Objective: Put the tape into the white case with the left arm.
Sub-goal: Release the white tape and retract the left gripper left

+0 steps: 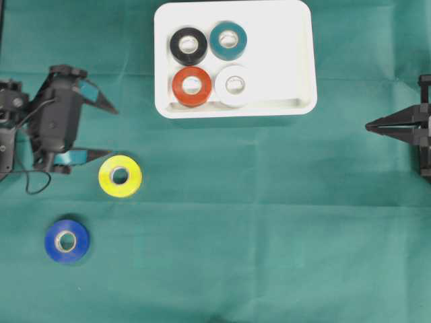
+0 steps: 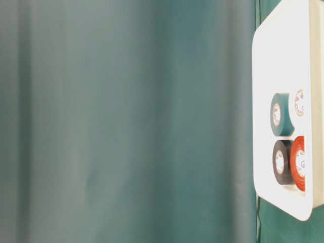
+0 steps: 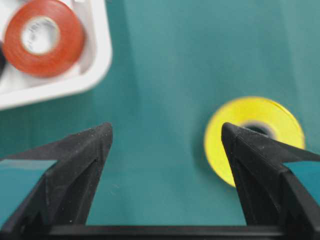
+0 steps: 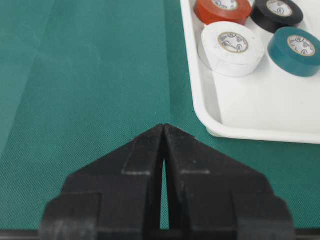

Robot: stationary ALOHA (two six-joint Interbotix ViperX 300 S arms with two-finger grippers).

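Yellow round tape roll (image 1: pixel 120 175) flat on counter: light, rigid; grip across outer rim. Left gripper (image 1: pixel 108 131) jaws wide open, empty; right gripper (image 4: pixel 164 131) jaws closed, empty.

The green table cover (image 4: pixel 85 75) is woven cloth, matt, with a fine visible weave and faint fold creases. The white case (image 1: pixel 296 60) appears to be smooth moulded plastic with a slight sheen. The red tape roll (image 3: pixel 42 37) shows a smooth, slightly glossy face; the left gripper (image 3: pixel 167 135) fingers (image 3: pixel 85 150) are matt black, finely grained.
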